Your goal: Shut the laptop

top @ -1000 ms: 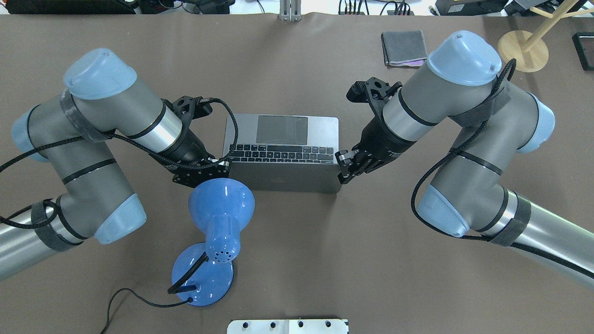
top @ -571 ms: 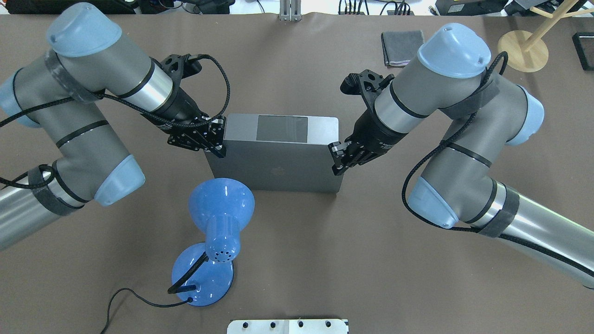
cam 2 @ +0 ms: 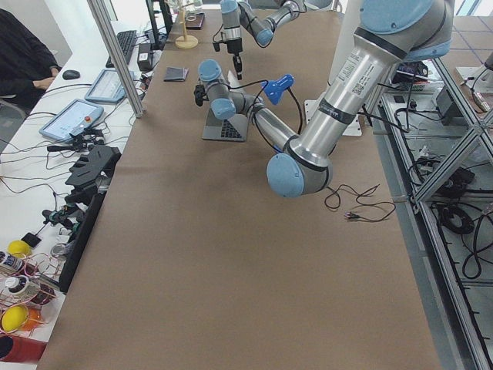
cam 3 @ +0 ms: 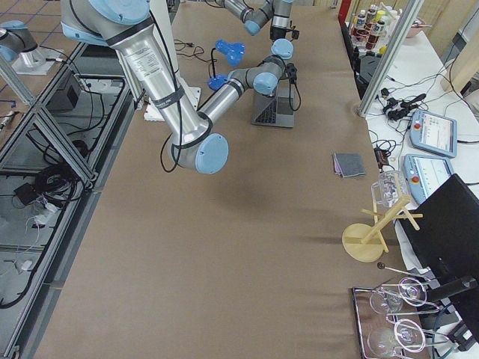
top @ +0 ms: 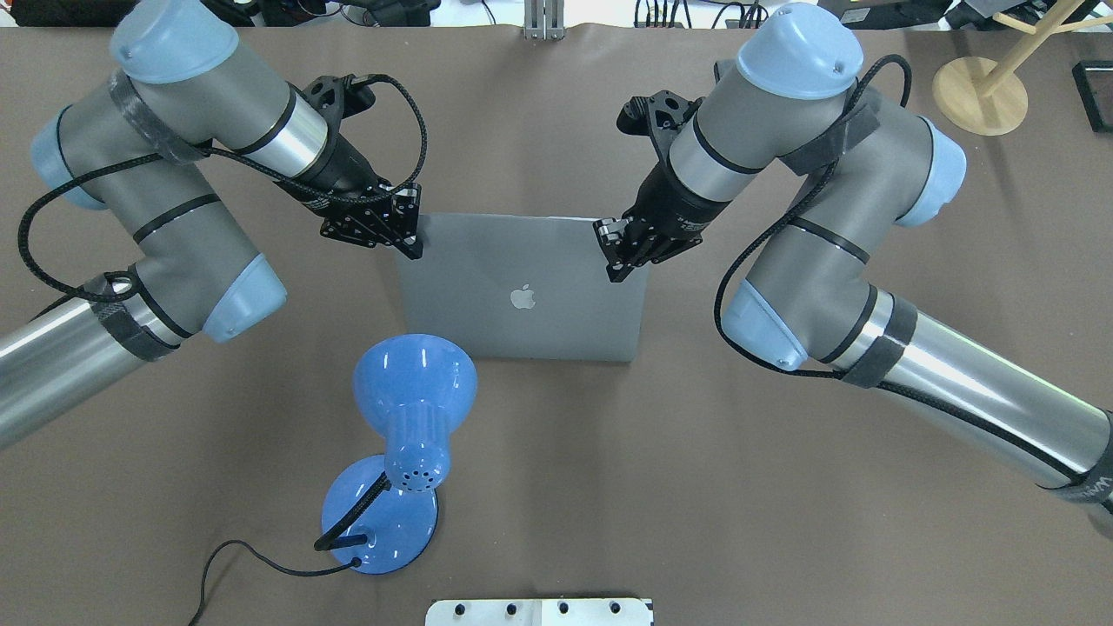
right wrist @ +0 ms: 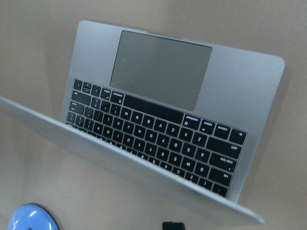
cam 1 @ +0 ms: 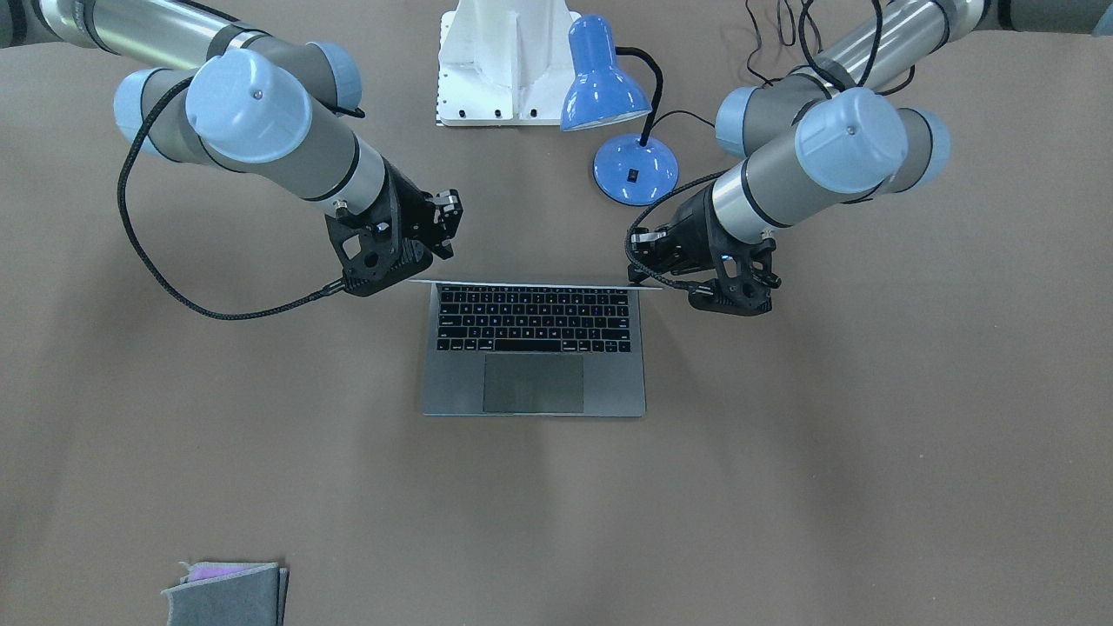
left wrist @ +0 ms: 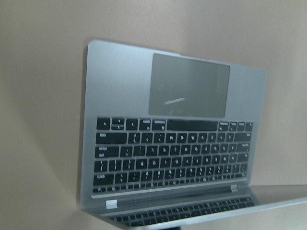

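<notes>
The space-grey laptop sits mid-table with its lid tilted forward over the keyboard, the apple logo facing up in the overhead view. In the front view the laptop shows its keys and trackpad, the lid edge-on above them. My left gripper is at the lid's top left corner and my right gripper at its top right corner, both behind the lid with fingers together. They also show in the front view, left gripper and right gripper. Both wrist views show the laptop's keyboard under the lid.
A blue desk lamp with a black cord stands between the laptop and me on my left side. A wooden stand is at the far right. A folded grey cloth lies at the table's far edge. The white base plate is at my edge.
The lid has swung forward from upright to tilted over the keyboard. Both grippers moved away from me with the lid's top corners.
</notes>
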Robot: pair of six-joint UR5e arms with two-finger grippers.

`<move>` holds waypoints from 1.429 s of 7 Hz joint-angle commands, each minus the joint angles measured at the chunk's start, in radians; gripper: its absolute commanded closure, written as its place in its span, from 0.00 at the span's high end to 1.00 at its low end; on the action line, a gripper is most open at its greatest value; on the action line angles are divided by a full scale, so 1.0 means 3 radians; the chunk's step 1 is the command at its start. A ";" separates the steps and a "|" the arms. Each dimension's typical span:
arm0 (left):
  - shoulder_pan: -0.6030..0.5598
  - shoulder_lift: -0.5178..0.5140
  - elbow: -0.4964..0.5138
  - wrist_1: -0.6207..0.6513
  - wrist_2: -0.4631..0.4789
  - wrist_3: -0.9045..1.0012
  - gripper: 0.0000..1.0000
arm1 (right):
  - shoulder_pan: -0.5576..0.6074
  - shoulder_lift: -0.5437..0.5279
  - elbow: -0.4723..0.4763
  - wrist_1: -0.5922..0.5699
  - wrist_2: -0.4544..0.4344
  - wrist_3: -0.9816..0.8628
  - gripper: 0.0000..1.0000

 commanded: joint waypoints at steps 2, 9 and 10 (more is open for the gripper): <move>0.0000 -0.0134 0.0199 -0.0033 0.0004 -0.0001 0.00 | 0.0091 0.0222 -0.0863 0.0697 -0.0083 -0.0007 0.00; 0.0189 -0.0609 0.1391 -0.0693 0.0883 0.0122 0.00 | 0.0076 0.0738 -0.1789 0.1019 -0.0297 -0.0012 0.00; 0.0200 -0.0609 0.1391 -0.0693 0.0883 0.0122 0.00 | 0.0071 0.0795 -0.1917 0.1062 -0.0323 -0.0012 0.00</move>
